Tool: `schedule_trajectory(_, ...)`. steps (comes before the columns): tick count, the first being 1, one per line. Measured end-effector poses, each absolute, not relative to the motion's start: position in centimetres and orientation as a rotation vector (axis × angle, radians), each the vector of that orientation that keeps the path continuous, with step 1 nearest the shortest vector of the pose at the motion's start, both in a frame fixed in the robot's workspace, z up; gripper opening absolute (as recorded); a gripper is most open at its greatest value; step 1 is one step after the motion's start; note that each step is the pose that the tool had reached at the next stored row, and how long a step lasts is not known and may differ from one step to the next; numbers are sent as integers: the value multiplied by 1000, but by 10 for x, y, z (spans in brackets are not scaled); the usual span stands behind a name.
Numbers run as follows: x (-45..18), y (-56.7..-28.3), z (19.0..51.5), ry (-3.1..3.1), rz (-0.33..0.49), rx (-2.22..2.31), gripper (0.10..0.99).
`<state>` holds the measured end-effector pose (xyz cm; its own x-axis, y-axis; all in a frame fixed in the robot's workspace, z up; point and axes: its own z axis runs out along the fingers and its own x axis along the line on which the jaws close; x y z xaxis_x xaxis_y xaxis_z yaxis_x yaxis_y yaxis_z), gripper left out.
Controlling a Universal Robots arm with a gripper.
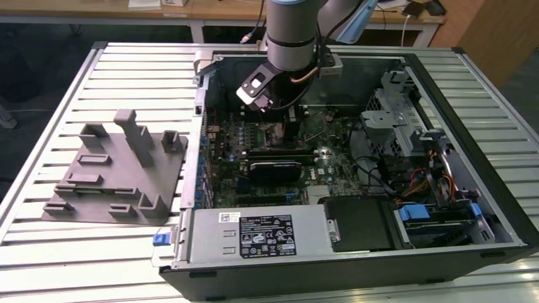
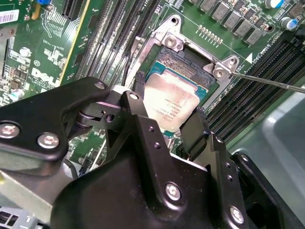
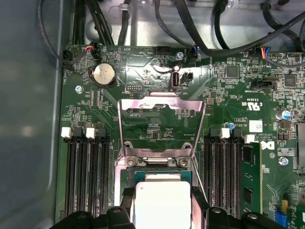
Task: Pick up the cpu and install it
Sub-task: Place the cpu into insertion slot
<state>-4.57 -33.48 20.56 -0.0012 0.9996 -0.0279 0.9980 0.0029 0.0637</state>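
"Black gripper [image 2: 167,99] nearest in the second wrist view, clamped onto two opposite edges of the cpu [image 2: 177,106]?"
"Yes, pinched firmly. Sits just over the open socket [image 2: 187,61], a little tilted; seated or not, hard to tell."
"Handling?"
"Probably light, stiff, slick across the silver lid, delicate underneath. Best taken by the thin edges, never the faces."
"Farther off?"
"Raised load plate [image 3: 162,104] beyond the socket in the first wrist view. In the exterior view, working at roughly twelve o'clock from the power supply box [image 1: 252,237]. Underside hidden; near edge cut off behind the fingers [image 2: 194,131]."
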Motion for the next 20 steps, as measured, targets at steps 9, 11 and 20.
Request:
schedule_trajectory(9, -48, -334, 199, 2178, 39, 2173, 545)
schedule_trajectory(11, -48, -334, 198, 2178, 39, 2173, 545)
schedule_trajectory(20, -49, -332, 192, 2178, 38, 2173, 545)
